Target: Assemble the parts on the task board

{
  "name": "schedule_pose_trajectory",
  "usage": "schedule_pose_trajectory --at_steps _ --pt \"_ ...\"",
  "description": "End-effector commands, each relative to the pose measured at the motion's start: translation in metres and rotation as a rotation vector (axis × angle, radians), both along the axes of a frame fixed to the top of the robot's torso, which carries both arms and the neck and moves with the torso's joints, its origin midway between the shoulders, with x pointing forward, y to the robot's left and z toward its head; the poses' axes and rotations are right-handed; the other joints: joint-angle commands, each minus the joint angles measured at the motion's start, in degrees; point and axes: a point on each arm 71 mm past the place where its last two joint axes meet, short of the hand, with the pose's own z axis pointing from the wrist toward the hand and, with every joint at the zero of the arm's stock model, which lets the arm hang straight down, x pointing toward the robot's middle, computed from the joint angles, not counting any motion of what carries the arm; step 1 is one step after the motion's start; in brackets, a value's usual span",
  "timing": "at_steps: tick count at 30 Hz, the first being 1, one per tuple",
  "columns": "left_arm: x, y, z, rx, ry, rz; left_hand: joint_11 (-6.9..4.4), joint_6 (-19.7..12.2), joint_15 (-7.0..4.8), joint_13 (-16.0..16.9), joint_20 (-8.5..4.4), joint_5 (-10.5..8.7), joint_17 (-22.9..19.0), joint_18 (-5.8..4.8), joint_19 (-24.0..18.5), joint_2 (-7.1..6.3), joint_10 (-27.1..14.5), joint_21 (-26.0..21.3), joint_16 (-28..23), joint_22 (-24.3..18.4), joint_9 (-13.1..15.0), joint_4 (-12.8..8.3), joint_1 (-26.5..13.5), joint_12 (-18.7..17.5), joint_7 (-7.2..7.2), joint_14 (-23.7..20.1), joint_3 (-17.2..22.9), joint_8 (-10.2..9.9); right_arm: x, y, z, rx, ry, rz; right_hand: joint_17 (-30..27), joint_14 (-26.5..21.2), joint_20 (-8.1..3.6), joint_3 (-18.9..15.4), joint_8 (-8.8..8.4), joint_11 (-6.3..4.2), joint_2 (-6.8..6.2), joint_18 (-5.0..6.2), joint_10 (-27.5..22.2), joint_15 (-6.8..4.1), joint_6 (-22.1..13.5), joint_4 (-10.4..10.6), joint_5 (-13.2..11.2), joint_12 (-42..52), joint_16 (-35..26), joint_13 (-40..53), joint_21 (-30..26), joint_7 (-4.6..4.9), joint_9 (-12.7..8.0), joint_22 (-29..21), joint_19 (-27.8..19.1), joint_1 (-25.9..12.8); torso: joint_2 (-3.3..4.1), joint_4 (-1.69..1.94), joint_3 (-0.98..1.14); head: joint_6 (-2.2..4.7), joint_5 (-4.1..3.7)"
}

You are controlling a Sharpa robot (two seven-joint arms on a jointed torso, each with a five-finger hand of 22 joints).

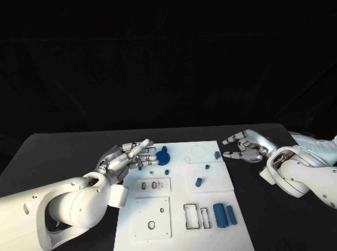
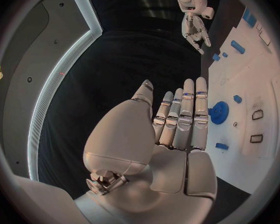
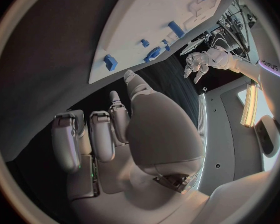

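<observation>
A: Black table (image 1: 55, 151) under a dark backdrop, white task board (image 1: 185, 206) lower centre of frame.

B: Blue gear (image 1: 163, 156) sits at the board's upper left, two blue cylinders (image 1: 225, 215) lower right.

A: Left hand (image 1: 131, 155) hovers beside the gear, fingers straight and spread, holding nothing.

B: Right hand (image 1: 246, 146), off the board's upper right corner, fingers curled inward, nothing in them.

**Task board and parts, positions**

Task board (image 1: 214, 180): white plate, flat, lower centre of the head view, with rectangular slots and small holes. Blue gear (image 1: 163, 156) lies at its upper left. Small blue piece (image 1: 216, 155) near the upper middle; another (image 1: 199, 182) at centre. Two blue cylinders (image 1: 225, 215) lie side by side at lower right.
</observation>
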Motion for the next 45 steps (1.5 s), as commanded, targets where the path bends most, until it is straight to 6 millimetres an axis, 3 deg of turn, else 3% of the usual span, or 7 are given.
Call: schedule_pose_trajectory --at_steps 1,9,23,45 --pt "0.000 -0.002 0.001 -0.017 -0.008 -0.019 0.38 0.16 -0.07 -0.07 0.12 0.10 0.05 0.63 0.31 0.26 -0.04 0.17 -0.26 -0.09 -0.04 -0.39 0.42 -0.32 0.27 0.42 0.05 -0.24 0.001 0.003 -0.005 -0.008 0.006 0.039 8.32 4.66 0.18 0.04 -0.07 0.12 -0.08 -0.31 -0.33 0.23 -0.10 -0.38 -0.36 -0.37 0.24 3.16 0.15 0.41 -0.06 11.35 3.09 0.40 0.04 -0.11 0.28 -0.04 0.17" --pt "0.000 -0.003 0.000 -0.017 -0.006 -0.020 0.38 0.16 -0.07 -0.07 0.12 0.10 0.05 0.63 0.31 0.26 -0.04 0.17 -0.26 -0.09 -0.04 -0.39 0.42 -0.32 0.27 0.42 0.05 -0.24 0.008 0.008 -0.014 -0.027 0.017 0.040 8.39 4.67 0.20 0.17 -0.04 0.13 0.02 -0.30 -0.31 0.26 -0.17 -0.70 -0.87 -0.34 0.27 3.20 0.14 0.44 -0.08 11.34 3.07 0.64 0.03 0.00 0.13 -0.39 0.20" --pt "0.000 -0.003 -0.001 -0.016 -0.005 -0.020 0.38 0.16 -0.07 -0.07 0.12 0.10 0.05 0.63 0.31 0.26 -0.04 0.17 -0.26 -0.09 -0.04 -0.39 0.42 -0.32 0.27 0.42 0.05 -0.24 0.016 0.021 -0.024 -0.060 0.034 0.040 8.68 4.72 0.22 1.53 0.28 0.10 1.24 -0.33 -0.03 0.22 1.05 -1.92 -2.78 0.09 0.40 3.59 0.18 0.40 0.08 11.48 3.16 1.46 -0.02 -0.01 0.09 -0.84 0.44" --pt "0.000 -0.003 -0.001 -0.016 -0.003 -0.021 0.38 0.16 -0.07 -0.07 0.12 0.10 0.05 0.63 0.31 0.26 -0.04 0.17 -0.26 -0.09 -0.04 -0.39 0.42 -0.32 0.27 0.42 0.05 -0.24 0.020 0.025 -0.033 -0.090 0.064 0.031 8.99 4.78 -0.23 3.25 0.89 -0.51 2.12 -0.39 0.39 -0.38 4.64 -2.73 -3.27 0.82 0.52 4.18 0.28 -0.39 0.49 11.73 3.35 1.15 -0.02 -0.05 0.16 -1.16 0.51"
